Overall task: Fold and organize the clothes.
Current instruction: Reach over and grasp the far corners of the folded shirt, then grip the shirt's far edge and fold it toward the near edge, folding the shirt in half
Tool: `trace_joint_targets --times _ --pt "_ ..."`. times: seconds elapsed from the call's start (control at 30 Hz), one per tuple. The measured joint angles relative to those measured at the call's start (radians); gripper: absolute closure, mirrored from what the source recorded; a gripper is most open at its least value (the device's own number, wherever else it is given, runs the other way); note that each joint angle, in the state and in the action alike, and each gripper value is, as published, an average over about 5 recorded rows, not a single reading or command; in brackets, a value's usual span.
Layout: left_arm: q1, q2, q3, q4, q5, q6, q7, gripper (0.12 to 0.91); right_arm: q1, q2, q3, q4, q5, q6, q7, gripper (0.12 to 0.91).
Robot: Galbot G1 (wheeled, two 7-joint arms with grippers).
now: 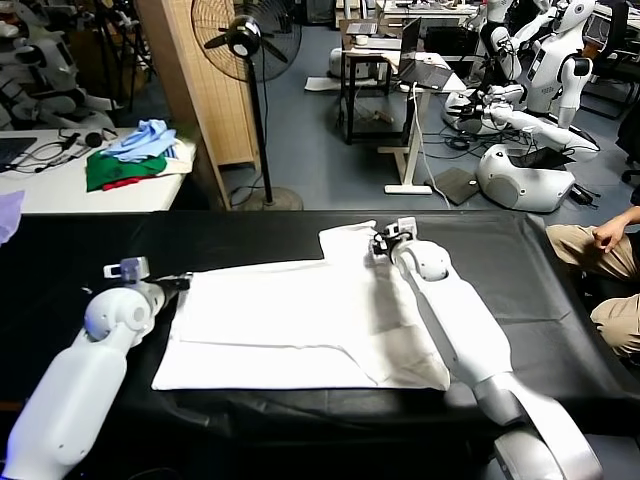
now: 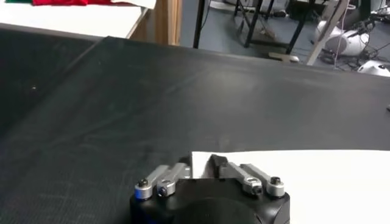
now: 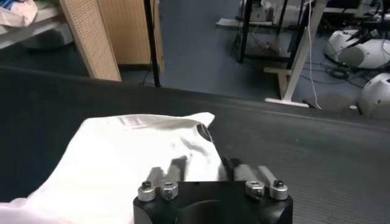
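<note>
Your white T-shirt (image 1: 300, 325) lies flat, plain side up, mid-table on the black table (image 1: 250, 235), hem toward the left edge. The left end effector (image 1: 183, 283) is closing on the hem's far corner; the right end effector (image 1: 380, 245) is closing on the far sleeve, likely so that both lift one edge together for a fold.

A robotics lab, by the look of it: white humanoid robots (image 1: 545, 60) stand and lie about on the grey floor behind the black worktop (image 1: 250, 235), cables trailing near them. A laptop desk (image 1: 425, 75) stands among them, a pedestal fan (image 1: 247, 40) beside a wooden partition (image 1: 195, 80), and a side table (image 1: 60, 185) carries headphones and a heap of coloured garments (image 1: 135, 155)
</note>
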Motion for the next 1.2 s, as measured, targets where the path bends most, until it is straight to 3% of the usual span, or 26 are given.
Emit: trace_joint_targets --times 0.17,0.33,0.57,0.8,1.0,1.2 --pt "0.006 0.001 -0.002 -0.018 0.010 -0.030 0.016 0.902 -0.037 -0.023 0.010 0.066 -0.021 0.067 -0.016 0.903" --pt "0.024 0.008 -0.005 -0.052 0.055 -0.059 0.031 0.902 -0.112 -0.068 0.040 0.206 -0.007 0.065 -0.031 0.903" --pt "0.085 0.033 -0.040 -0.131 0.093 -0.083 0.046 0.902 -0.283 -0.174 0.095 0.478 0.086 -0.006 -0.007 0.903" --pt "0.199 0.080 -0.091 -0.238 0.086 -0.091 0.045 0.902 -0.436 -0.278 0.141 0.709 0.179 -0.107 0.054 0.903" --pt "0.288 0.113 -0.135 -0.319 0.090 -0.090 0.031 0.902 -0.553 -0.337 0.183 0.853 0.214 -0.182 0.073 0.903" --pt "0.372 0.130 -0.177 -0.398 0.104 -0.079 0.026 0.902 -0.651 -0.381 0.209 0.949 0.220 -0.187 0.092 0.903"
